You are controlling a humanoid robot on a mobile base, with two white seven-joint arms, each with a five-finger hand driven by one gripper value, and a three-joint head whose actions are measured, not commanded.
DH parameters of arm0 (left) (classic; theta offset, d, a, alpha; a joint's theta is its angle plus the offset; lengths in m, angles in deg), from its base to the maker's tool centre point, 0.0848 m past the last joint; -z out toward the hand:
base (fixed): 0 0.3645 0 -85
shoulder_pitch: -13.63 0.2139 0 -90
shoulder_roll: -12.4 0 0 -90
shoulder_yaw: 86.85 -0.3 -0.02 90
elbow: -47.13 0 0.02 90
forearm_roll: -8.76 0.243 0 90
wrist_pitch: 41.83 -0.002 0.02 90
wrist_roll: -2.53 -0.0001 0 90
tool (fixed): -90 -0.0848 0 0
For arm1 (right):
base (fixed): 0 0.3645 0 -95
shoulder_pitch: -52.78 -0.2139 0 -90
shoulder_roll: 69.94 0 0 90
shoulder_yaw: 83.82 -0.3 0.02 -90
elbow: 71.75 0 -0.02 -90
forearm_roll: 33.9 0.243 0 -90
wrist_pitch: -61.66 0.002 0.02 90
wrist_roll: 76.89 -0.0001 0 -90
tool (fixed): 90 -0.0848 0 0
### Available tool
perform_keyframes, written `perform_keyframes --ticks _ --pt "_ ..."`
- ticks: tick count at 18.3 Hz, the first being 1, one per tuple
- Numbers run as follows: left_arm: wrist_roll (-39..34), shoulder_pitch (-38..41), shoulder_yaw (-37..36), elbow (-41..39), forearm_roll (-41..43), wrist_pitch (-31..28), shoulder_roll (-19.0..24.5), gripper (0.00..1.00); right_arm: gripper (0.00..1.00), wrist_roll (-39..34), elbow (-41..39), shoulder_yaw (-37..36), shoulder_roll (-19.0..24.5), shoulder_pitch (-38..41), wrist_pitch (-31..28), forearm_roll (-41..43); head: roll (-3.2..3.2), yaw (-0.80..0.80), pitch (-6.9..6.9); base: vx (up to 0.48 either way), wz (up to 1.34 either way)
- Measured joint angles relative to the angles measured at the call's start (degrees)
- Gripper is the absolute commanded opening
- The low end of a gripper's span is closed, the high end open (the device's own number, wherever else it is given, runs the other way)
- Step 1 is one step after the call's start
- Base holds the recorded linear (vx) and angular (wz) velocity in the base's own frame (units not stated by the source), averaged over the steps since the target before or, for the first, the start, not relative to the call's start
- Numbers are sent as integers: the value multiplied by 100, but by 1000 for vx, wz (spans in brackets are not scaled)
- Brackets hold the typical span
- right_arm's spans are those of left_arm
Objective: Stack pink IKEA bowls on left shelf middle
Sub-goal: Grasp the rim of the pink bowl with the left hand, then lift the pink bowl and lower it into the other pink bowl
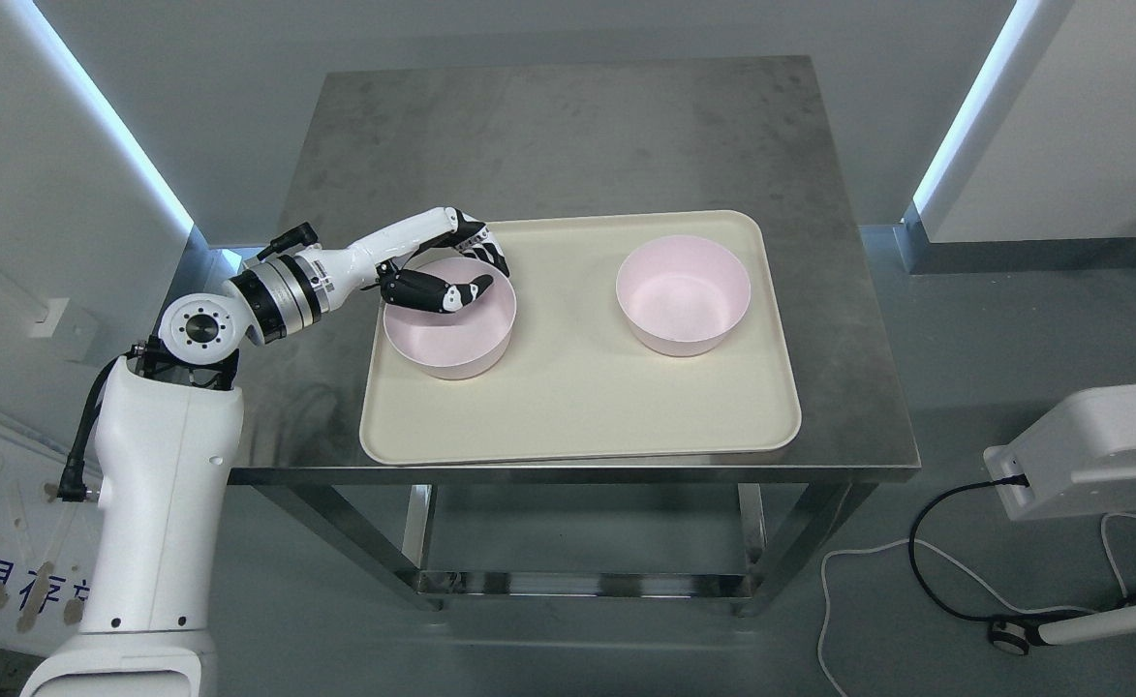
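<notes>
Two pink bowls sat upright on a cream tray (577,416), which lay on a steel table (548,136). Taking the tray as landmark, the left bowl (449,334) stood in its left half near the far edge, and the right bowl (684,295) stood in its right half, well apart from the first. No shelf was in view.

The left hand (446,271) was at the far rim of the left bowl. Its thumb reached down inside the bowl while the other fingers (490,254) curled over the outside of the rim, so the hand appeared to pinch the wall between them. Whether the pinch had fully closed on the wall could not be told for certain, but the fingers were clenched around it rather than spread. The right arm did not show.

The bowls looked like thin, stiff plastic: light, smooth and somewhat slippery, unlikely to break if dropped. Being empty, one would tip easily if lifted from a single side, so a firm pinch on the rim, thumb inside and fingers outside, seemed the sensible hold. The walls tapered towards the base, so one bowl should nest into the other without force.
</notes>
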Motion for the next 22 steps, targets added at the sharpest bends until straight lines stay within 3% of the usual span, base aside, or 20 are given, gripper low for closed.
perform_keyframes --ticks 11,22 --pt "-1 -806 170 -107 -14 -56 -676 0 100 0 0 0 0 0 0 0 0 0 0 0 3" --pt "-1378 -1152 -1559 5 -159 -211 -1180 2 100 0 0 0 0 0 0 0 0 0 0 0 0"
